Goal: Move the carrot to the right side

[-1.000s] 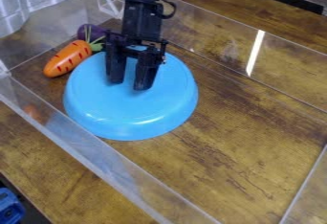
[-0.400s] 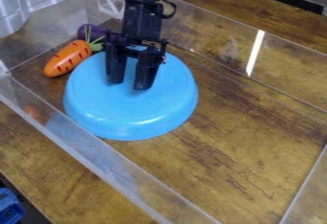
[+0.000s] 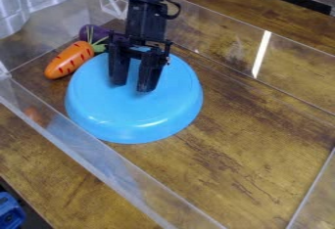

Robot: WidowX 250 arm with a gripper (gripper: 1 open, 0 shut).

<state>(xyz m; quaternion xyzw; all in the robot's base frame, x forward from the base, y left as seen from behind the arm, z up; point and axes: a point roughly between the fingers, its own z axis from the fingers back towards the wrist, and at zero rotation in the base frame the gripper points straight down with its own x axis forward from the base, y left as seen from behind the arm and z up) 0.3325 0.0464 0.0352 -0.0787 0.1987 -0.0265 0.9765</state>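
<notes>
The small orange carrot (image 3: 69,61) with a green top lies on the wooden table at the left, just beyond the left rim of the blue plate (image 3: 170,111). My gripper (image 3: 136,81) hangs over the middle of the upside-down blue plate, fingers pointing down, open and empty, fingertips close to or on the plate's top. The carrot is left of the gripper, about one plate radius away.
A purple toy vegetable (image 3: 92,34) lies behind the carrot, partly hidden by the arm. Clear plastic walls (image 3: 78,150) fence the wooden table (image 3: 249,164) on the front, left and back. Bare wood lies to the right of the plate.
</notes>
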